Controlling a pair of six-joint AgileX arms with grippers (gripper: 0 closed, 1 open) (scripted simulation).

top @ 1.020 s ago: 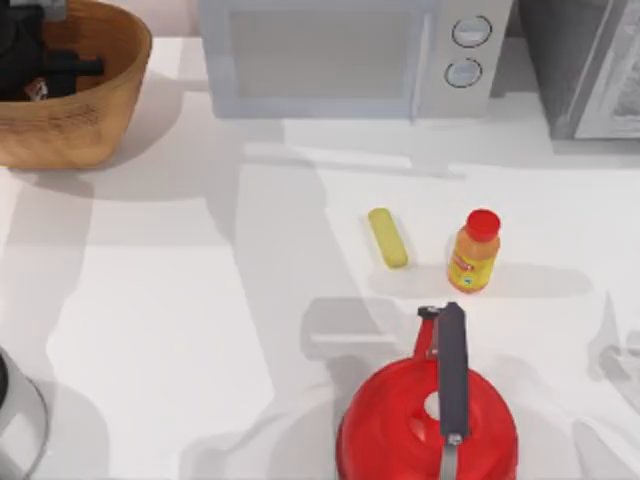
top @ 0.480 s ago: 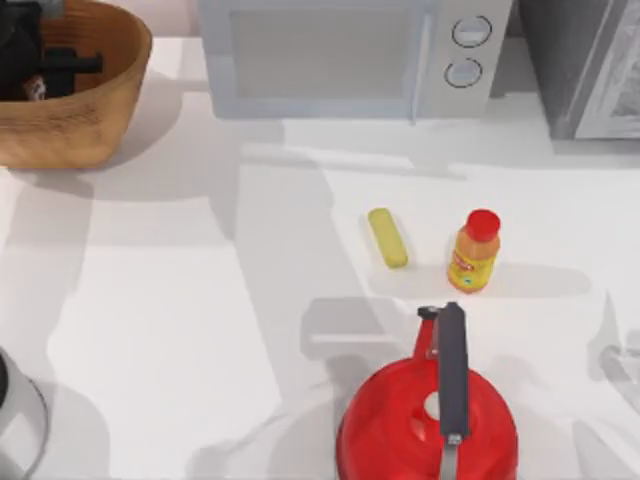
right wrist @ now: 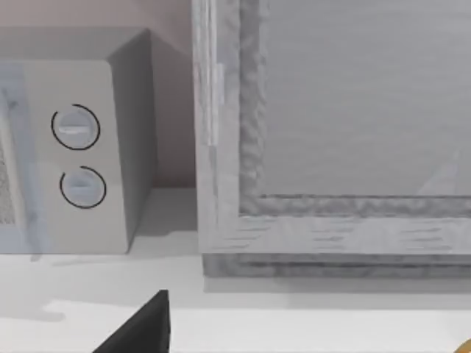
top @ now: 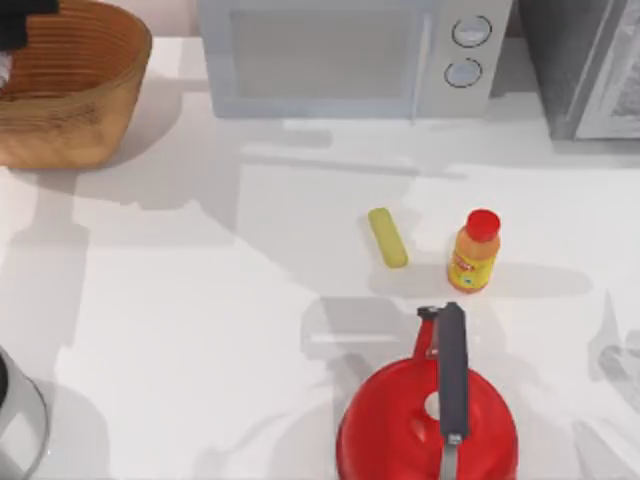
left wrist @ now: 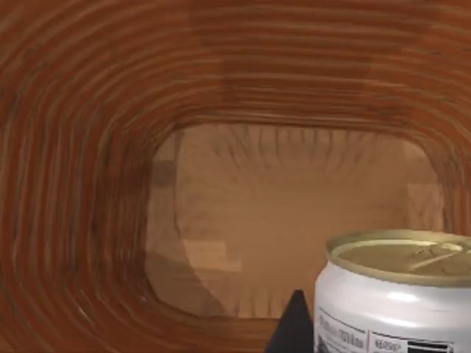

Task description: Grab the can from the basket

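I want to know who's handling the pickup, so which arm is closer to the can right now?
Left. Its wrist view has the can held in its gripper, over the basket. The right arm looks at the microwave, on the table's other side.

The basket (top: pixel 75 85) sits at the table's (top: pixel 180 300) far left corner with the can (left wrist: pixel 394 294) held above its floor in my left gripper, the microwave (top: pixel 350 55) stands to its right, and the bar (top: pixel 387 237), bottle (top: pixel 474 251) and kettle (top: pixel 428 420) lie nearer, right of centre.
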